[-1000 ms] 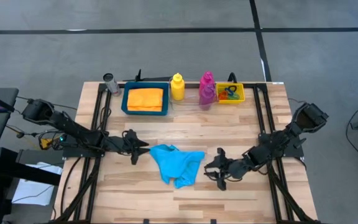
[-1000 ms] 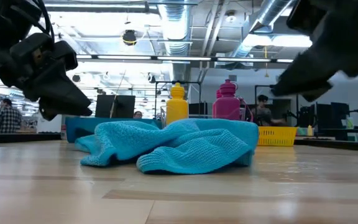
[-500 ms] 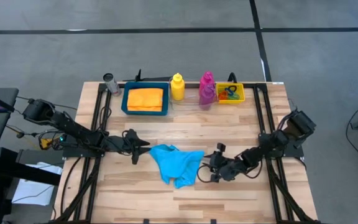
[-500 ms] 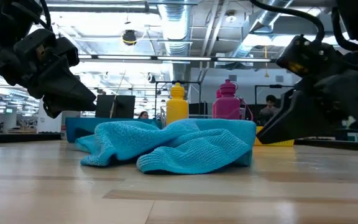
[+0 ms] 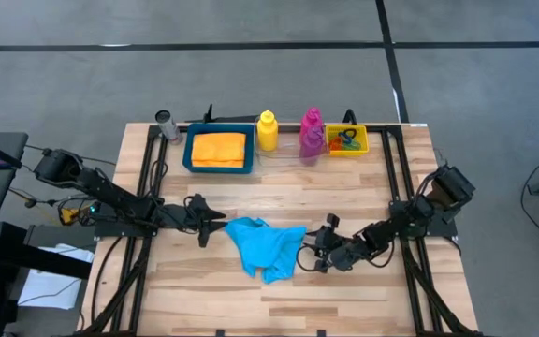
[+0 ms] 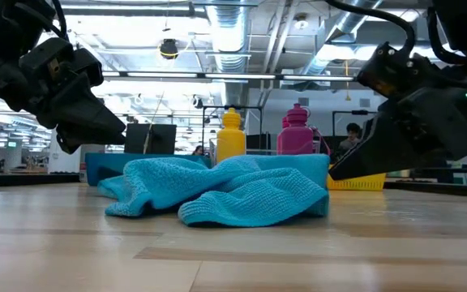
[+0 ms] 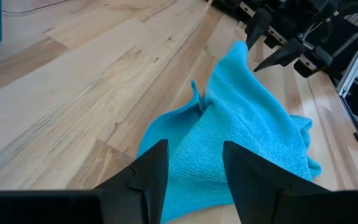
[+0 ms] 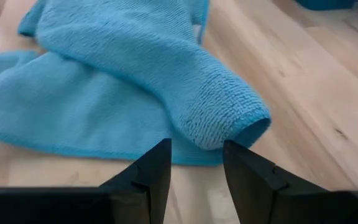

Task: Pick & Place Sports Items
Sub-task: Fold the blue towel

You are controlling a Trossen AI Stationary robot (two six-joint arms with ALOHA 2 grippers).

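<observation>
Right gripper (image 5: 313, 259) has closed in since a second ago, its parted, empty fingers now against the near edge of the cyan cloth (image 5: 265, 245); a pinch looks imminent. Left gripper (image 5: 211, 222) waits released just beside the cloth's opposite edge. Tray (image 5: 191, 150) holds the orange cloth (image 5: 219, 149); bin (image 5: 360, 139) holds rings (image 5: 344, 140).

1. Both arms are dark, near-black, built of jointed segments, with black cables looping along them.
2. The left gripper (image 5: 215, 221) has two tapered black fingers (image 7: 149, 176).
3. The right gripper (image 5: 311, 255) is matching black, its fingers (image 8: 151, 174) angular and matte.
</observation>
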